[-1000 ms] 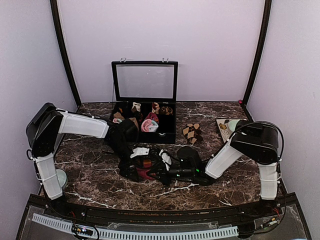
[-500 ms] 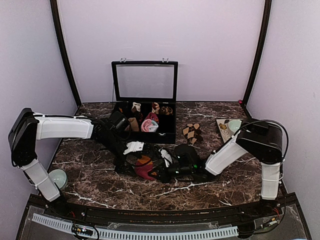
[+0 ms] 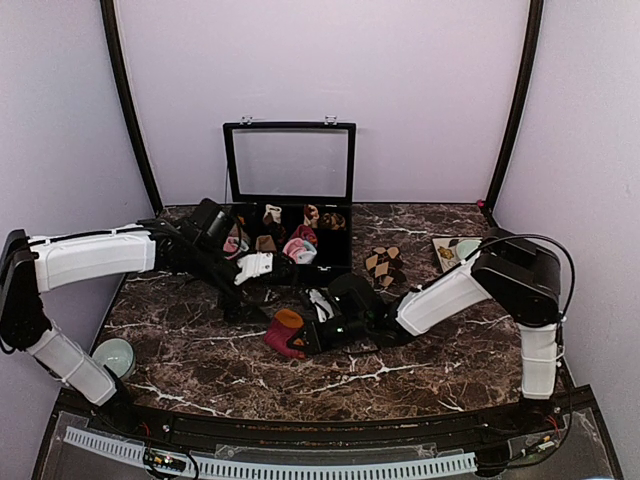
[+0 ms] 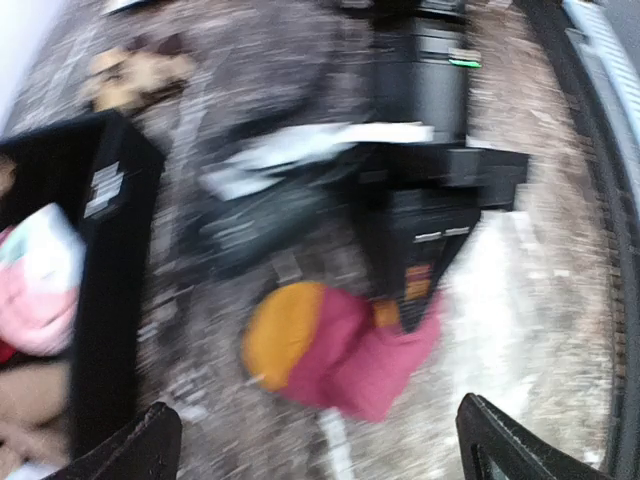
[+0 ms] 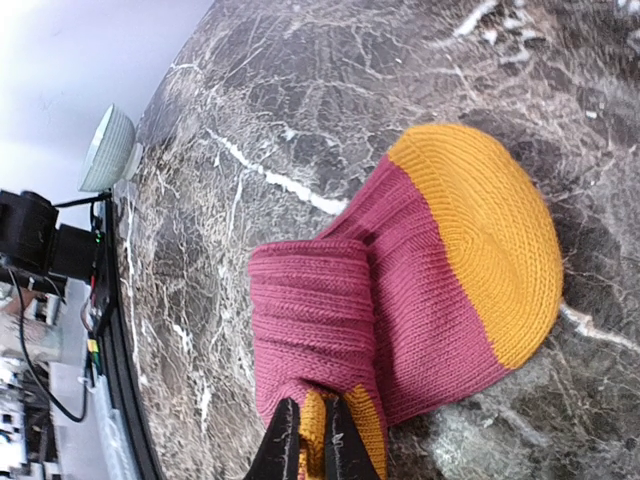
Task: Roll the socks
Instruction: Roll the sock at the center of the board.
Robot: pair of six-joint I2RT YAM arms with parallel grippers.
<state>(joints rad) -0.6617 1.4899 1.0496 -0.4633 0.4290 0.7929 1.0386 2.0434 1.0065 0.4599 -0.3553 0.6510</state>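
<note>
Right claw [image 5: 305, 440] is clamped on the rolled end of the magenta sock [image 5: 400, 300], which lies on the table just in front of the box [image 3: 337, 272], toe toward the box. To roll it well, I judge, grip the fold tight and turn it evenly toward the orange toe. Left claw [image 4: 325, 445] hangs spread apart and empty, nearer the box.

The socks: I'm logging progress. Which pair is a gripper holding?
The magenta pair with the orange toe, pinched by the right gripper; the brown-and-beige diamond pair lies free on the table beside the black box.
</note>
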